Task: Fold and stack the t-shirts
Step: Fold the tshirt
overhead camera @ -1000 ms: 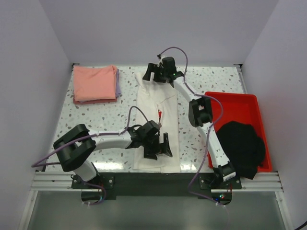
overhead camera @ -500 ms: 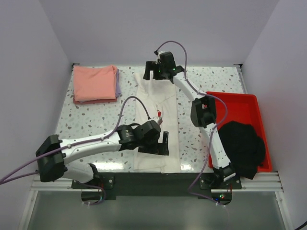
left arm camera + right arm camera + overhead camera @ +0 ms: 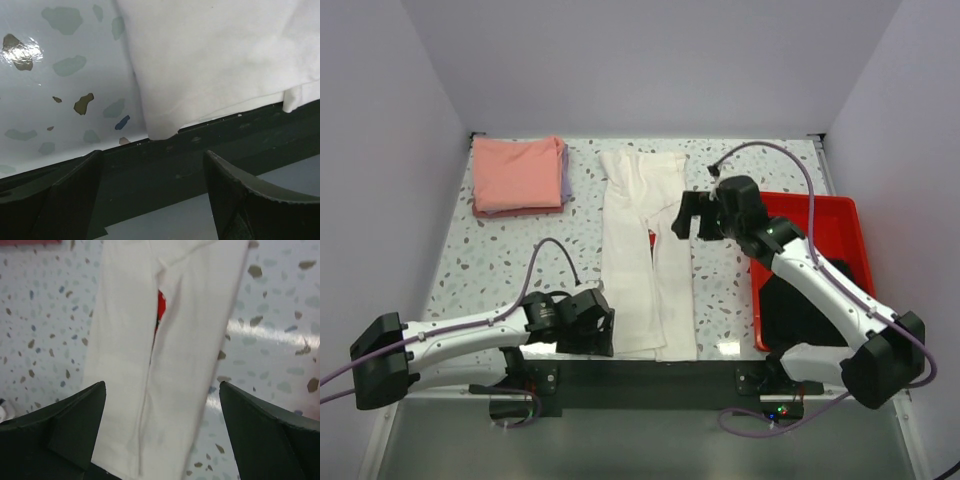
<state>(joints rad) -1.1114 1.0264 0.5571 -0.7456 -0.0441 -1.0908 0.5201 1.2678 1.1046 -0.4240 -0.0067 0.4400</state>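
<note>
The cream-white t-shirt (image 3: 645,280) is lying flat down the middle of the tabletop (image 3: 520,260). It's folded into a long narrow strip that runs from the far side right up to the near edge. There's a slit down the middle where the two folded-in sides meet, and a bit of the red print (image 3: 652,238) peeks out there.

The left gripper (image 3: 588,325) sits low at the near edge, just beside the strip's near-left corner. Its jaws are wide apart with nothing in them. In the left wrist view that corner of the cloth sits right at the dark front rail, ahead of the gap and not touching either finger.

The right gripper (image 3: 692,215) is above the strip's right edge, about level with the red print. Its jaws are spread wide too, with nothing in them, and its wrist camera looks down the length of the shirt.

The salmon-pink t-shirt (image 3: 515,172) is folded at the far left corner, and the lavender t-shirt (image 3: 565,178) is under it with only an edge showing. On the right there's a red tray (image 3: 820,212) with a black cloth (image 3: 800,315) bunched in it, partly hidden by the right arm.
</note>
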